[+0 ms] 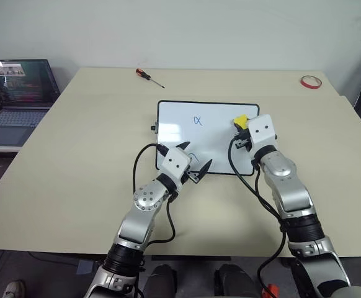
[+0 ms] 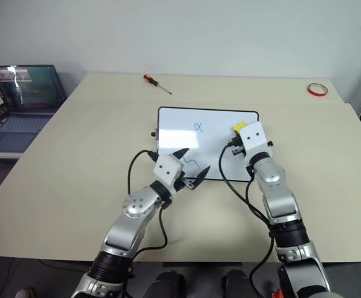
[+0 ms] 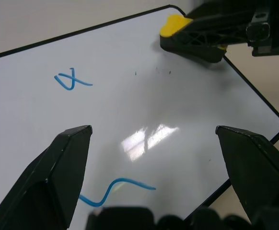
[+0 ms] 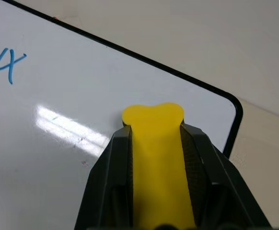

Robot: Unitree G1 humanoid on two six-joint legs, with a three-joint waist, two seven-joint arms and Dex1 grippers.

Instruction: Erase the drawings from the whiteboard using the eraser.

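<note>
The whiteboard (image 1: 187, 133) lies flat at the table's middle. It carries a blue alpha-like loop (image 1: 198, 120) near the far edge and a blue wavy line (image 3: 115, 189) near the near edge. My right gripper (image 4: 154, 127) is shut on the yellow eraser (image 4: 156, 158). It holds the eraser (image 1: 240, 120) over the board's far right corner, well above the surface. My left gripper (image 1: 195, 155) stands open over the board's near edge, above the wavy line, with nothing between its fingers.
A red-handled screwdriver (image 1: 149, 76) lies on the table beyond the board. A red tape ring (image 1: 311, 81) sits at the far right corner. An open laptop (image 1: 16, 99) stands on a separate surface to the left of the table.
</note>
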